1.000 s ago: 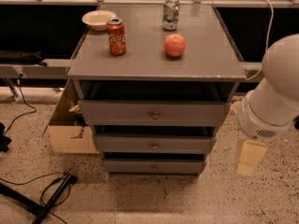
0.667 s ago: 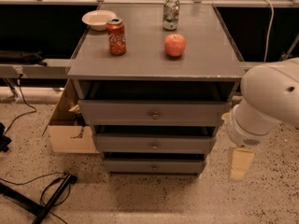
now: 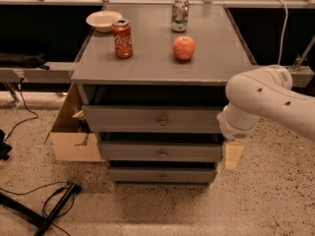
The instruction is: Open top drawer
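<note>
The top drawer (image 3: 128,118) is the widest grey drawer, right under the grey tabletop (image 3: 157,68), with a small round metal knob (image 3: 163,122) at its middle. Its front stands a little forward of the cabinet, with a dark gap above it. My white arm (image 3: 261,102) comes in from the right. The gripper (image 3: 232,155) hangs pale below the wrist at the right end of the drawers, level with the middle drawer (image 3: 133,151) and well to the right of the knob.
A bottom drawer (image 3: 138,175) sits lowest. On the tabletop stand a red cola can (image 3: 122,38), an apple (image 3: 184,47), a silver-green can (image 3: 180,14) and a white bowl (image 3: 103,20). A cardboard box (image 3: 69,141) is left of the cabinet. Cables (image 3: 54,205) lie on the floor.
My arm and gripper have moved left, from clear of the cabinet's right side to up against the right end of the drawers. The drawers have not moved.
</note>
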`<action>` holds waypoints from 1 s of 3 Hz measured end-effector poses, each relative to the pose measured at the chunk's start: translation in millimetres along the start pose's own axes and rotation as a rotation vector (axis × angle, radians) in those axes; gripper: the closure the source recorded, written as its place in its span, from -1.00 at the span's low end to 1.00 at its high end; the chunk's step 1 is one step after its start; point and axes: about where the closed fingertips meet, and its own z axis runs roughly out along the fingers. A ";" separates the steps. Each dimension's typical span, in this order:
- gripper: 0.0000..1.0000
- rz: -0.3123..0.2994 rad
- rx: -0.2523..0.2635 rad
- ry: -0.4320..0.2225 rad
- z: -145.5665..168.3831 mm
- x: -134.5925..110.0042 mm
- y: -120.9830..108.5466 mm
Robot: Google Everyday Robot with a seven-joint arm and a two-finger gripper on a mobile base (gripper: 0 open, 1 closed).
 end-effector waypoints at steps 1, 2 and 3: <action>-1.00 -0.026 0.027 -0.008 10.6 -12.6 -34.8; -1.00 -0.028 0.043 -0.012 27.2 -23.0 -61.9; -1.00 -0.020 0.049 -0.013 47.3 -31.7 -84.9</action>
